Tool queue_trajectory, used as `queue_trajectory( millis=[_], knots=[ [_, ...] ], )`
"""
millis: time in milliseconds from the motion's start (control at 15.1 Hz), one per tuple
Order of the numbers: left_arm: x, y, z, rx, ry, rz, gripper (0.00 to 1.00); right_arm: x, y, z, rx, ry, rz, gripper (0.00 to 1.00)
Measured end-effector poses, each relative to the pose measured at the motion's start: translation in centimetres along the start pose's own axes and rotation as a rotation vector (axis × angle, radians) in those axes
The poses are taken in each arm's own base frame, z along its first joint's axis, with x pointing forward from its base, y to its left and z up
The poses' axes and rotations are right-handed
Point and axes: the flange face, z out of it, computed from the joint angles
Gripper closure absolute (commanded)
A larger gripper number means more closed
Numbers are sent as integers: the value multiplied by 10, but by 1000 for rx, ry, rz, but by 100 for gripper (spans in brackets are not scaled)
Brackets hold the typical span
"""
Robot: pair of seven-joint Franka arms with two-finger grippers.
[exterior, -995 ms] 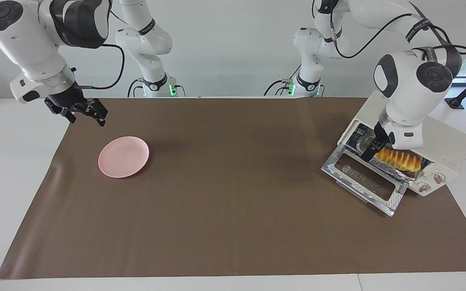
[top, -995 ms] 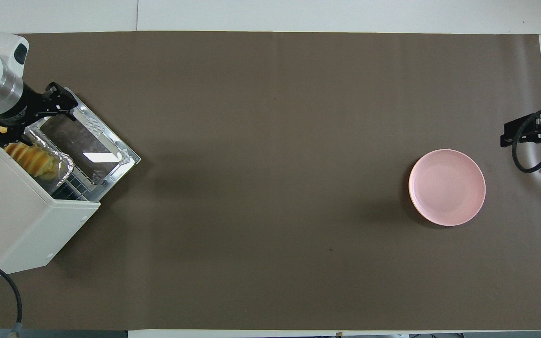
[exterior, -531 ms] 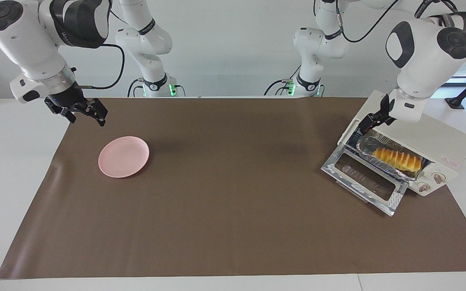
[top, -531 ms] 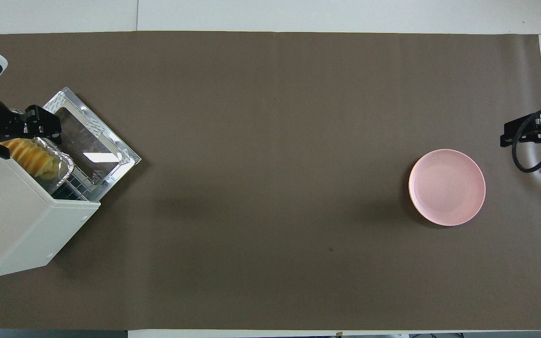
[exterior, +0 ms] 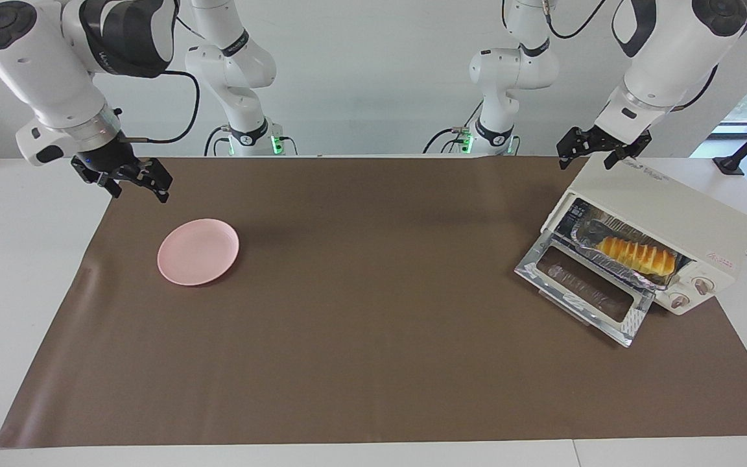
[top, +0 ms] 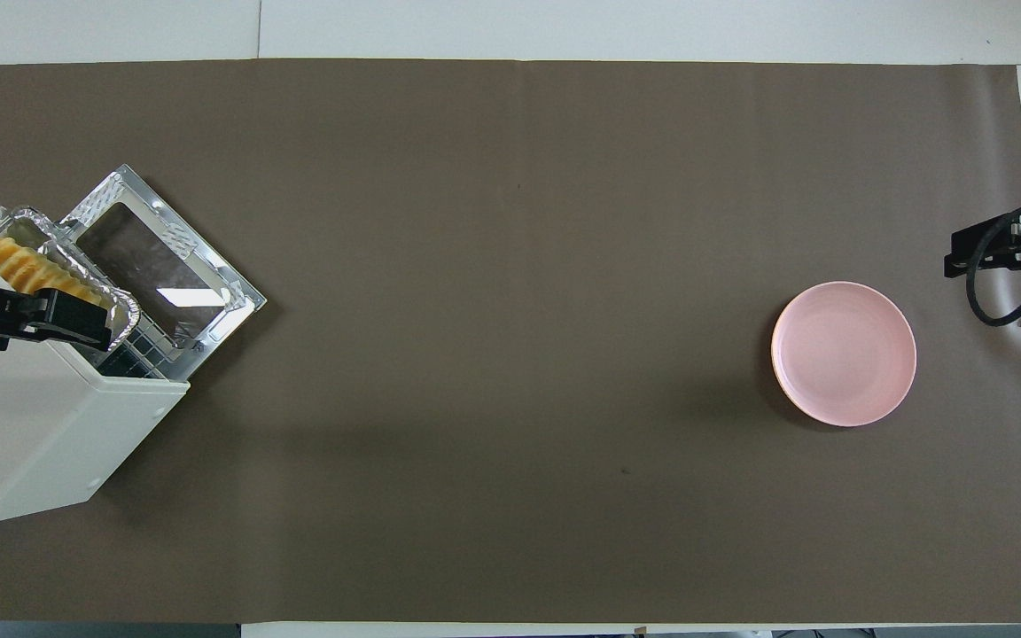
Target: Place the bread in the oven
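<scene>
Now up over the oven (exterior: pixel 665 214) top: left gripper (exterior: pixel 597 150), fingers spread, holding nothing. Waiting over the table edge near the plate (exterior: pixel 198 251), toward the right arm's end: right gripper (exterior: pixel 128 178), also open and empty. Sitting in a foil tray (exterior: pixel 607 250) on the rack, just inside the oven mouth: bread (exterior: pixel 638 255). Hanging fully down: door (exterior: pixel 584 293).

Likely trouble from here: door left open, so bread in place but oven unclosed. Tray seems to sit close to the front edge; could snag the door on closing if not pushed deeper. Could also clip the oven top with a low left gripper sweep and shift the whole box.

Against a second ago: left gripper no longer down at the tray's end beside the bread, now lifted clear. Bread, tray, plate and right gripper unchanged.
</scene>
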Motion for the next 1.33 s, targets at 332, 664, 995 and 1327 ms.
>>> queue_trajectory(
  millis=[332,664,995,1327],
  knots=[
    [9,11,10,5,-19,29,0,0,0,0,0,0,0,0],
    [14,11,14,5,-27,115,0,0,0,0,0,0,0,0],
    [15,3,9,4,-8,117,0,0,0,0,0,0,0,0],
    [15,15,7,17,3,146,0,0,0,0,0,0,0,0]
  ],
)
